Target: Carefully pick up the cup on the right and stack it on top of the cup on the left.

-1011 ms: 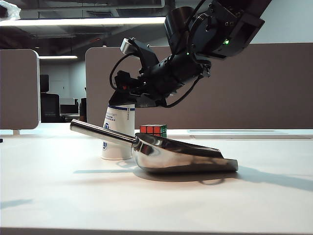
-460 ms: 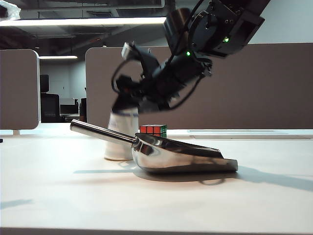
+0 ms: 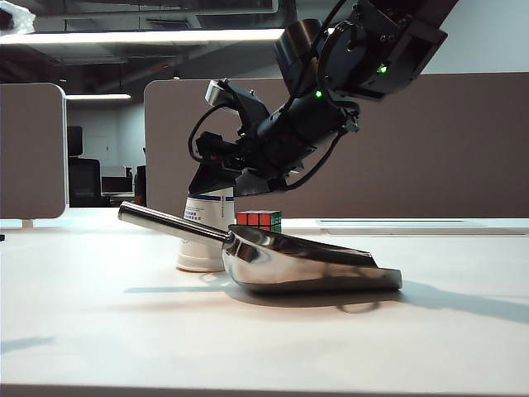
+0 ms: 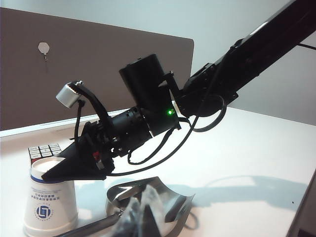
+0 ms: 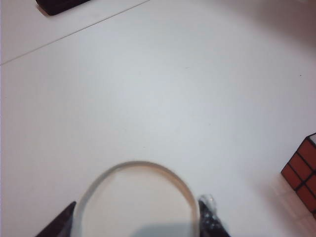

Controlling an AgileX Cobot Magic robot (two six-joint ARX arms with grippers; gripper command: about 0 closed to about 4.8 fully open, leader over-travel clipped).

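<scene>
Right arm reaches in from the upper right of the exterior view, forearm angled steeply downward and toward the left, wrist pitched so the right gripper [image 3: 212, 184] points down at the rim of the paper cup [image 3: 204, 233].

Right fingers [image 5: 59, 223] straddle the cup rim: in the right wrist view one dark fingertip sits on each side of the white rim [image 5: 137, 168], flush against it. Fingers are half open around the cup at its top edge. The left wrist view confirms the black fingertips meeting the cup [image 4: 51, 202] at the blue-banded rim.

Cup stands upside down on the tabletop [image 3: 99, 331], mouth down, directly below the right fingers. Only one cup outline is discernible; cannot tell whether it is a single cup or a stacked pair.

Metal scoop [image 3: 306, 260] lies on the tabletop just in front of the cup in the exterior view, handle crossing the cup's lower body. Puzzle cube [image 3: 259, 220] sits on the tabletop near the right fingers, behind the scoop; its red faces [image 5: 302, 173] show in the right wrist view.

Left gripper [image 4: 140, 217] appears only as a blurred dark shape over the scoop [image 4: 148, 197] in its own wrist view; its fingers are shut on nothing.
</scene>
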